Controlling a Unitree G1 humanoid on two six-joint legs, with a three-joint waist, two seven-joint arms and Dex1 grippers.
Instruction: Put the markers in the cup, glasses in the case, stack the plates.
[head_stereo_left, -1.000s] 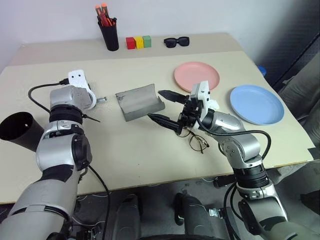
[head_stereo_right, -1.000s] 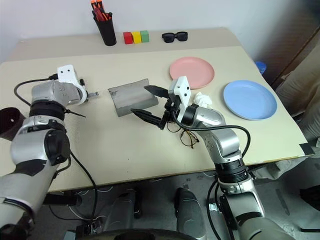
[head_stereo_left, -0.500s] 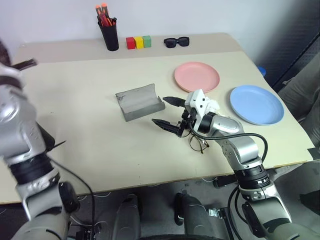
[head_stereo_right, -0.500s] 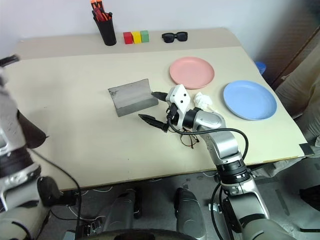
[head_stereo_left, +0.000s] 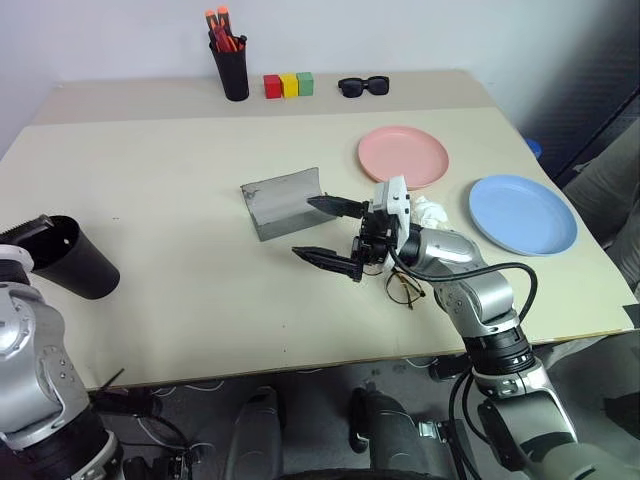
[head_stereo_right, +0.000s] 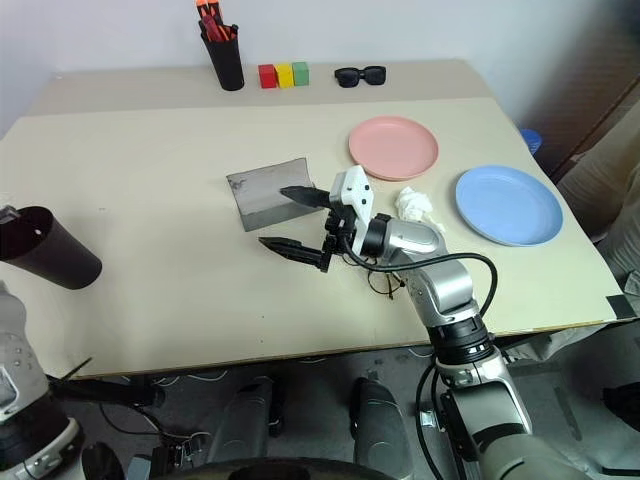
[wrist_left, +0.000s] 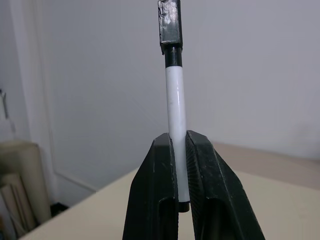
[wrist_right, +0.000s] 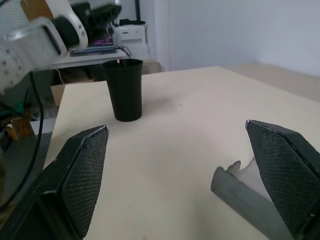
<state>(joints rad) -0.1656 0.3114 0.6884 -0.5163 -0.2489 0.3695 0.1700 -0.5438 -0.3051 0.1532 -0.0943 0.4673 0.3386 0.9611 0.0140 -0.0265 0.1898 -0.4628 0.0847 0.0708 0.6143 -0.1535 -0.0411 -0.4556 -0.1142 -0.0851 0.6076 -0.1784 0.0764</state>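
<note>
So the left gripper (wrist_left: 178, 150) is clamped on the slim white marker with the black cap (wrist_left: 175, 105), near the wide black tapered cup (head_stereo_left: 72, 258) — tilted entry could tip it. Right gripper (head_stereo_left: 327, 229) gapes beside the grey fabric case (head_stereo_left: 283, 201) — wire-frame glasses (head_stereo_left: 403, 287) just under its wrist.

The big tan table (head_stereo_left: 180, 200) holds many things. The right gripper (head_stereo_left: 330, 232) hangs over its middle. A grey case (head_stereo_left: 283, 202) lies open just beside it. The glasses (head_stereo_left: 403, 287) lie just this side of it. Past it sit a pink plate (head_stereo_left: 403, 156) and a blue plate (head_stereo_left: 522, 213). Far off stands a black cup (head_stereo_left: 72, 257).
</note>
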